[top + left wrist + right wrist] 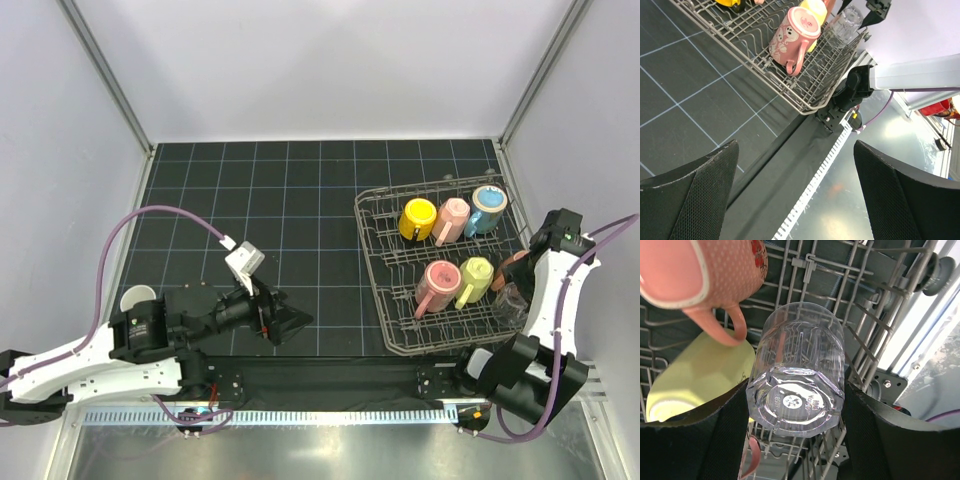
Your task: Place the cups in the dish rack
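The grey wire dish rack point(370, 250) stands at the right. In it are an orange-yellow mug point(417, 219), a pink mug point(452, 220), a blue mug point(487, 210), a second pink mug point(436, 284) and a pale yellow mug point(473, 281). My right gripper point(796, 400) is shut on the clear glass tumbler point(797, 370) and holds it upside down in the rack's near right corner point(508, 303), beside the pale yellow mug point(700, 375). A pink handle point(747, 460) shows below. My left gripper point(796, 160) is open and empty over the mat's near edge point(290, 322).
A pale cup rim point(135, 296) shows at the far left behind my left arm. The metal strip point(320, 445) with a white toothed rail runs along the near edge. Grey walls close in the sides and back.
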Tool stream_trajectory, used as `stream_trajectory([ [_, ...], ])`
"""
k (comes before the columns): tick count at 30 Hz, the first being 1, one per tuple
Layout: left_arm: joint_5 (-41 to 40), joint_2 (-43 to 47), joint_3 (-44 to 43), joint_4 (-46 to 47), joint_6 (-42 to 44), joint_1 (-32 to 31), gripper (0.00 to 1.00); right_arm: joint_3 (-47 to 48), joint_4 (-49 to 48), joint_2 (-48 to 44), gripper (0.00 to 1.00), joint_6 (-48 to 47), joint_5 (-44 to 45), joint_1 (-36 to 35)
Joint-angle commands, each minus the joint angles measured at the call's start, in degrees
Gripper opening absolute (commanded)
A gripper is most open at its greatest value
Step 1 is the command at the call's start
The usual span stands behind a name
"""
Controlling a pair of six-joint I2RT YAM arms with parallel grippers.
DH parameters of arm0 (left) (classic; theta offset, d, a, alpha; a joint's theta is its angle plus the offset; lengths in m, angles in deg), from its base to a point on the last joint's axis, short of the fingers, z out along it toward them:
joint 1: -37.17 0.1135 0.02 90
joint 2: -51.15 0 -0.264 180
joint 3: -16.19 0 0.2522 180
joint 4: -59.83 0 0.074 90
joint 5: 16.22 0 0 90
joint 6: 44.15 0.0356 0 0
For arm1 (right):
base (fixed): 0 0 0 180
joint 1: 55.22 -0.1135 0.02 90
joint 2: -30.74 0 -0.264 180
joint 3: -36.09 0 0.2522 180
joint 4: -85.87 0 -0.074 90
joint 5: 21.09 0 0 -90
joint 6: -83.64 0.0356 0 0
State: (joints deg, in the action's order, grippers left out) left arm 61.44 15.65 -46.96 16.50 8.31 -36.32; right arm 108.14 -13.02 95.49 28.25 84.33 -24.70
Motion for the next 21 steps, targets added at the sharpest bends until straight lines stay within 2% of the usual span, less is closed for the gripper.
stream_trajectory([
  [1, 0.74, 0.17, -1.59, 0.29, -0.87, -0.07, 0.92, -1.24, -5.21, 1.07, 0.04, 0.46, -0.39, 1.64],
  [9, -0.41, 1.41, -0.97, 0.03, -1.92, -0.07, 0.92, -3.78, -9.34, 3.01, 0.04, 0.72, -2.06, 2.87],
  [12, -0.41, 1.14, -1.06, 0.03, -1.92, -0.07, 0.92, -6.51, -11.53, 2.84, 0.08, 1.07, -3.11, 4.28],
  [18, 0.21, 0.44, -0.71, 0.56, -2.28, -0.07, 0.92, -9.06, -13.04, 3.28, 0.23, 1.25, -2.07, 4.98],
  [21, 0.47, 0.44, -0.27, 1.26, -2.54, -0.07, 0.91, -7.84, -12.16, 2.93, 0.47, 0.99, -1.45, 4.98],
])
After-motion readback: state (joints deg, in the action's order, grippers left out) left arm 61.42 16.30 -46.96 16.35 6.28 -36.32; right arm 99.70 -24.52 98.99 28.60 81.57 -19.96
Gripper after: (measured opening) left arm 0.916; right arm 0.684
